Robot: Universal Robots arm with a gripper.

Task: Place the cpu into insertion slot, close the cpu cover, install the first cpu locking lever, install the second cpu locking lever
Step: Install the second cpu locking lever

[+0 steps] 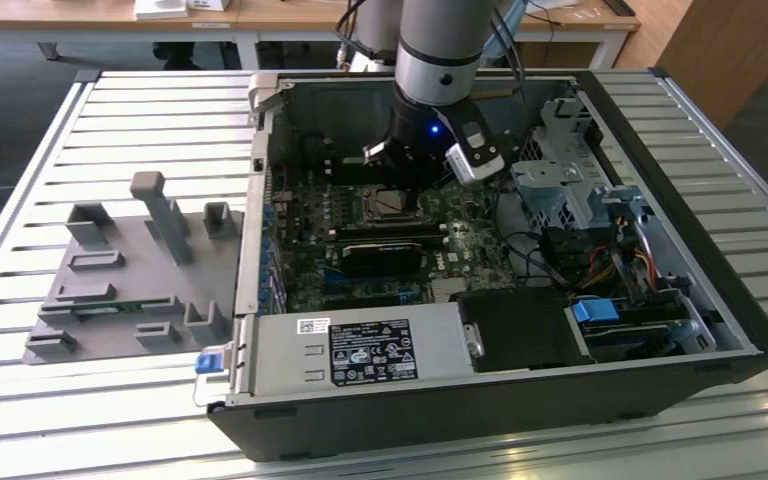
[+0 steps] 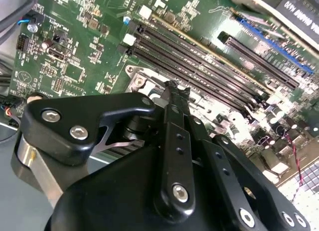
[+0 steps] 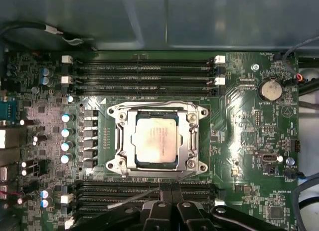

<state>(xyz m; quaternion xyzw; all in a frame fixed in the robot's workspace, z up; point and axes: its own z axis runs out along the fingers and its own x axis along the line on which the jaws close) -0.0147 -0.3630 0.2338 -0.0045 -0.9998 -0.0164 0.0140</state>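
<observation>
The gripper (image 3: 167, 203) was found with jaws closed, poised just beside the socket edge. Beyond it, the cpu (image 3: 153, 142) was seated in the insertion slot (image 3: 192, 141), the cpu cover (image 3: 158, 111) lying down around it. Placement within the case (image 1: 704, 300) was shown in the exterior view.

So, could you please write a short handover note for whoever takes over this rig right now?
Gripper: shut, low over the green motherboard beside the socket.
Small silver-grey square cpu: seated, with the thin silver metal cover frame closed over it.
One thin wire lever: lies flat along the frame, looks done.
Second wire lever: angled out toward the gripper, seemingly unlatched; cannot tell whether it is gripped.
</observation>
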